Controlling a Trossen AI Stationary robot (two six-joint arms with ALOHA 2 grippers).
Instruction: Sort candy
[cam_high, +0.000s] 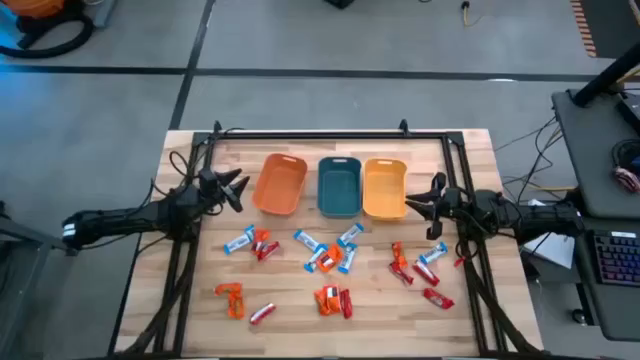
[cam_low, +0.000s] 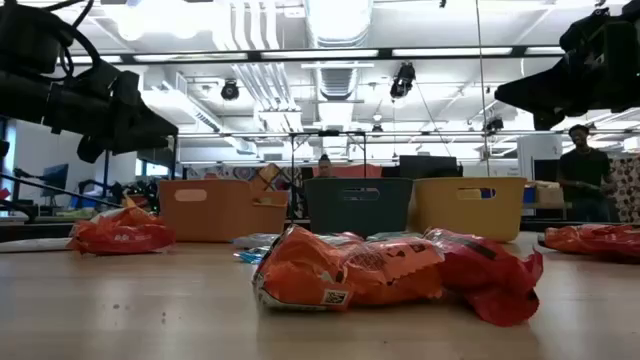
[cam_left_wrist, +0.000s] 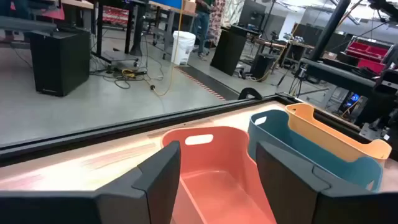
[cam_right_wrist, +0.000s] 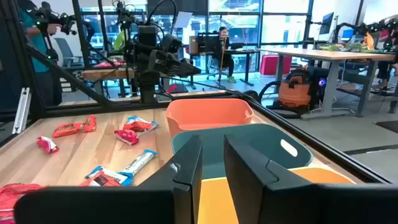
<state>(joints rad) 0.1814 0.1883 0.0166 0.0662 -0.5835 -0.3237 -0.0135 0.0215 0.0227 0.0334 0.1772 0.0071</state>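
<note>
Several small wrapped candies, blue-and-white, red and orange, lie scattered on the wooden table's near half. Three bins stand in a row at the far side: orange, teal, yellow-orange. My left gripper hovers left of the orange bin, open and empty; its fingers frame that bin in the left wrist view. My right gripper hovers right of the yellow-orange bin, nearly closed and empty; its wrist view looks over the bins.
A black frame rail runs along the table's far edge and down both sides. In the low view an orange and a red candy lie close to the camera. People stand in the room beyond the table.
</note>
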